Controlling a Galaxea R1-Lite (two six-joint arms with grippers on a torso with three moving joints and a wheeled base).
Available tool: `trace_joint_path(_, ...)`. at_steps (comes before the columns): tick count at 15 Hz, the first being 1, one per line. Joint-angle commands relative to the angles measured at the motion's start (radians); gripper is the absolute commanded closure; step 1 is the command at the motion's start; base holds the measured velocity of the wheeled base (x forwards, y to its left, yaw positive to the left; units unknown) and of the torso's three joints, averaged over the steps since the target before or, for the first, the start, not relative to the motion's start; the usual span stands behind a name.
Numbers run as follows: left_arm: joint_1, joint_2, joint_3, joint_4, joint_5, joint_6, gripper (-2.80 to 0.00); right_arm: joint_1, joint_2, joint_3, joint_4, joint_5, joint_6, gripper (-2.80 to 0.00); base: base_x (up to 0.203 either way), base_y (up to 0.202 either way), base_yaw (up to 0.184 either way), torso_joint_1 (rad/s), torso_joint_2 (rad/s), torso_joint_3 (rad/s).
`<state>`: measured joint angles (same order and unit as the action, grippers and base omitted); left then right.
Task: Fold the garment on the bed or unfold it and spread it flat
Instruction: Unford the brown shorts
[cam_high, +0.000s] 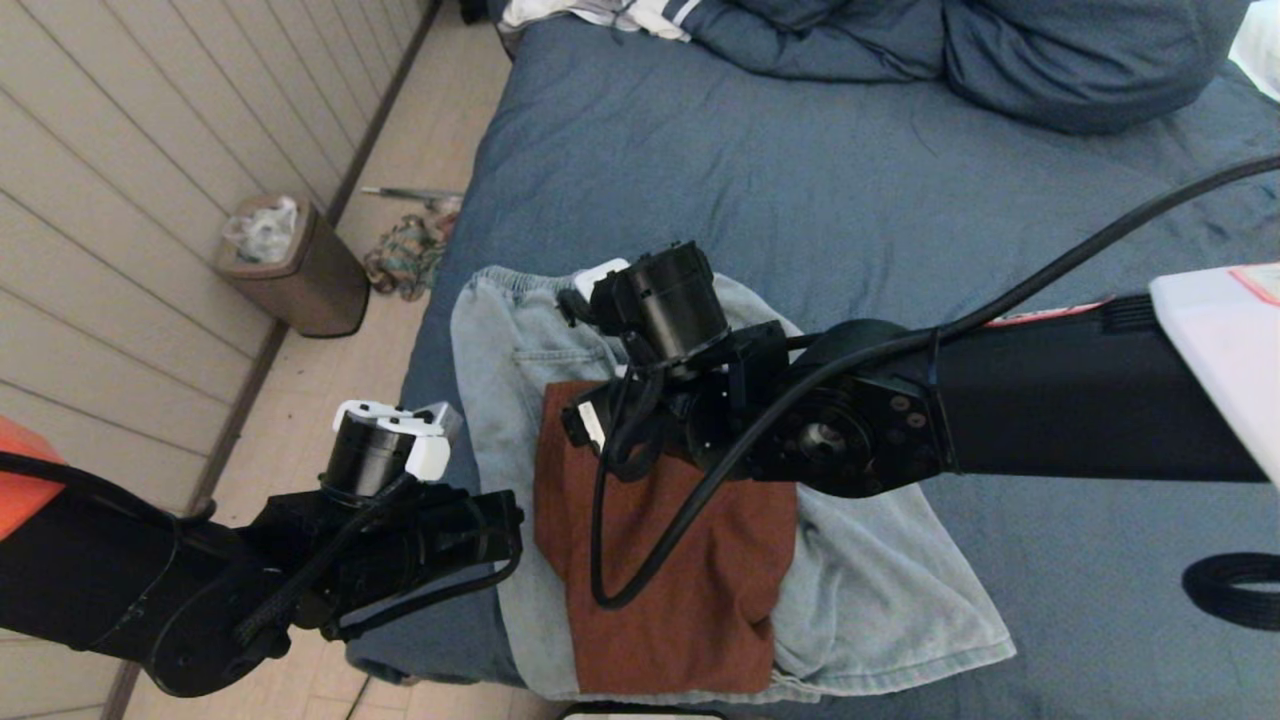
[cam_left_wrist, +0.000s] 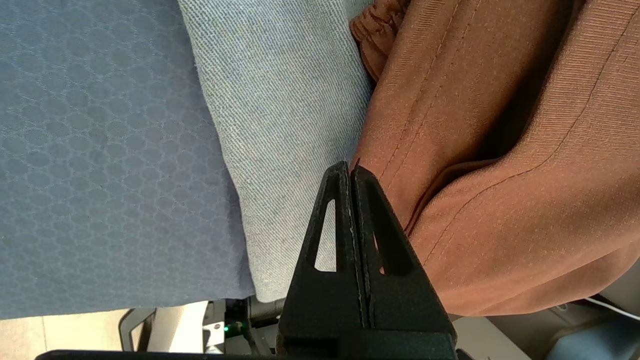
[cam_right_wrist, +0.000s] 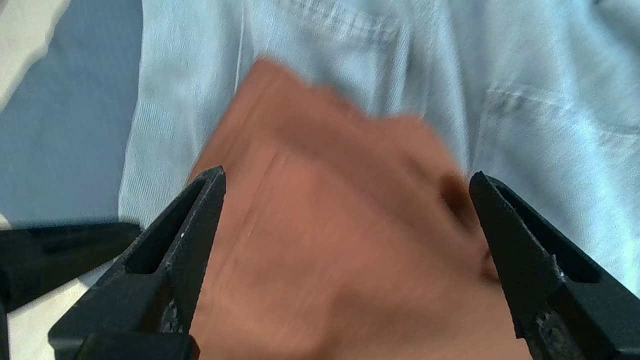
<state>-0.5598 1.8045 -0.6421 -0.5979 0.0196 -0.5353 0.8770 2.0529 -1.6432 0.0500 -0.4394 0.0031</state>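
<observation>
A rust-brown garment lies folded on top of spread-out light-blue jeans, near the front left corner of the bed. My right gripper hangs open just above the rust-brown garment, one finger to each side of it, with the jeans beyond. My left gripper is shut with nothing seen between its fingers. Its tips sit over the line where the rust-brown garment meets the jeans, at the stack's left side. The right arm hides the top of the garment in the head view.
Blue pillows and bedding with a white striped cloth are heaped at the head of the bed. On the floor to the left stand a brown bin and a cloth heap by the panelled wall. A black cable coil lies at right.
</observation>
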Motion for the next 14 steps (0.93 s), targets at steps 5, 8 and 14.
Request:
trace_joint_path(5, 0.001, -0.014, 0.001, -0.003, 0.000, -0.003, 0.00, -0.013, 0.024, 0.079, -0.050, -0.037, -0.003, -2.80, 0.000, 0.000, 0.000, 0.000, 0.00, 0.000)
trace_joint_path(8, 0.000, -0.028, 0.004, -0.003, 0.000, -0.003, 0.00, -0.033, 0.038, 0.073, -0.067, -0.061, -0.028, 0.00, 0.000, 0.000, 0.000, 0.000, 0.00, 0.000)
trace_joint_path(14, 0.001, -0.057, 0.013, -0.002, 0.000, 0.008, 0.00, -0.027, -0.064, 0.118, -0.128, -0.132, -0.020, 0.00, 0.000, 0.000, 0.000, 0.000, 0.00, 0.000)
